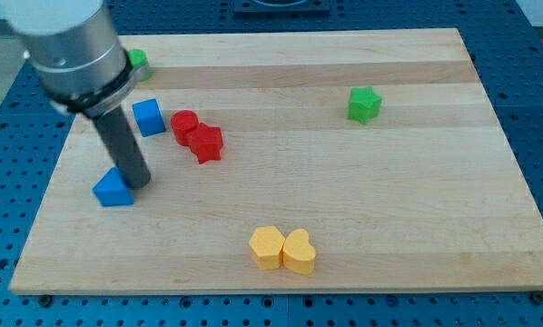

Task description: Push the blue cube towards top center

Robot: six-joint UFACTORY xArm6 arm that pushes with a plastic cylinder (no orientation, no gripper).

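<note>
The blue cube [148, 117] sits on the wooden board [344, 209] at the view's upper left. My tip [138, 183] is below it, at the lower end of the dark rod, touching the right side of a blue triangular block [113, 190]. The rod rises up and to the left, passing just left of the blue cube. A red cylinder [183, 125] lies right of the blue cube, with a red star-shaped block [206, 143] against it.
A green block [139, 62] is partly hidden behind the arm at the top left edge. A green star block [364, 104] lies at the upper right. A yellow hexagon [266, 246] and a yellow heart [299, 252] touch near the bottom centre.
</note>
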